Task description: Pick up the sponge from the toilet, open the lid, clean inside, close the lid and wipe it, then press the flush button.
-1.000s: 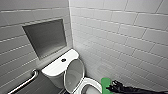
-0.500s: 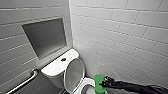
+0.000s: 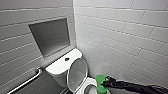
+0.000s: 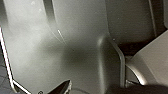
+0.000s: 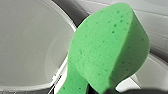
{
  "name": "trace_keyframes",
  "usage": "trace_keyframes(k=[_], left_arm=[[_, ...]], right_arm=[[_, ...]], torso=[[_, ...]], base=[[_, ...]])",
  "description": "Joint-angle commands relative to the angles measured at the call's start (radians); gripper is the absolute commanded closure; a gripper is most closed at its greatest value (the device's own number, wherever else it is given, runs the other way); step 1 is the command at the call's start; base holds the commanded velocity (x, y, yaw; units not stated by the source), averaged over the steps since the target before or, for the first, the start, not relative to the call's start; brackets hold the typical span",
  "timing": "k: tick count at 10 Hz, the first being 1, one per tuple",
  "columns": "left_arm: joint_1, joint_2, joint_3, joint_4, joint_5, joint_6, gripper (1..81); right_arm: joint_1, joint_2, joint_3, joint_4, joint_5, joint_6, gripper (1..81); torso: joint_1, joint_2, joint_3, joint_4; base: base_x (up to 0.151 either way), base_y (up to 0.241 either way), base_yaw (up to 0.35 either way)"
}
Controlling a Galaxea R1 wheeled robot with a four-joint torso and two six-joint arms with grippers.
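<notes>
The toilet (image 3: 62,68) sits in a corner of white tiled walls (image 3: 120,37). A grey box-shaped hole (image 3: 51,36) is set in the wall above the tank. A shiny grab bar (image 3: 27,81) runs along the wall beside the toilet. The flush button (image 3: 67,59) is a dark dot in the middle of the tank top. The lid (image 3: 77,75) stands up, open, between the tank and the bowl (image 3: 89,86). I cannot see what is in the bowl. The black right arm reaches in from the side, low and nearly flat. The right gripper (image 3: 108,82) squeezes the sponge (image 3: 100,84) over the bowl's edge, near the lid. The left gripper (image 4: 61,88) is open and empty.
</notes>
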Motion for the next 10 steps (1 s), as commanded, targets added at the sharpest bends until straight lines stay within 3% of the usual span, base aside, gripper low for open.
trace_keyframes(k=[1, 3, 4, 5, 6, 7, 8, 10], left_arm=[[-0.007, 0.004, 0.002, -0.013, 0.075, 0.0, 1.0], [-0.004, 0.004, 0.002, -0.013, 0.073, 0.0, 1.0], [0.0, 0.004, 0.002, -0.013, 0.073, 0.0, 1.0], [0.003, 0.004, 0.002, -0.013, 0.073, 0.0, 1.0], [0.003, 0.004, 0.002, -0.013, 0.073, 0.0, 1.0], [0.004, 0.001, 0.002, -0.014, 0.073, 0.0, 1.0], [0.004, -0.001, 0.002, -0.02, 0.073, 0.0, 1.0], [0.007, -0.002, 0.002, -0.02, 0.073, 0.0, 1.0]], right_arm=[[0.158, 0.002, 0.02, 0.017, -0.019, 0.001, 81.1], [0.166, 0.002, 0.019, 0.017, -0.013, 0.001, 81.1], [0.17, 0.002, 0.017, 0.017, -0.01, 0.001, 81.1], [0.175, 0.001, 0.016, 0.017, -0.008, 0.001, 81.1], [0.179, 0.001, 0.014, 0.018, -0.004, 0.001, 81.1], [0.184, 0.002, 0.013, 0.018, -0.002, 0.003, 81.1], [0.192, 0.002, 0.013, 0.018, 0.001, 0.003, 81.1], [0.204, -0.001, 0.006, 0.018, 0.001, 0.023, 81.1]], torso=[[0.0, 0.0, 0.0, 0.096], [0.0, 0.0, -0.02, 0.168], [0.0, 0.0, -0.049, 0.19], [0.0, 0.0, -0.077, 0.202], [0.0, 0.0, -0.083, 0.199], [0.0, 0.0, -0.073, 0.18], [0.001, 0.0, -0.092, 0.197], [0.001, 0.0, -0.115, 0.202]], base=[[0.0, 0.0, 0.0], [0.0, 0.0, 0.0], [0.0, 0.0, 0.0], [0.0, 0.0, 0.0], [0.0, 0.0, 0.0], [0.0, 0.0, 0.0], [0.0, 0.0, 0.0], [0.0, 0.0, 0.0]])
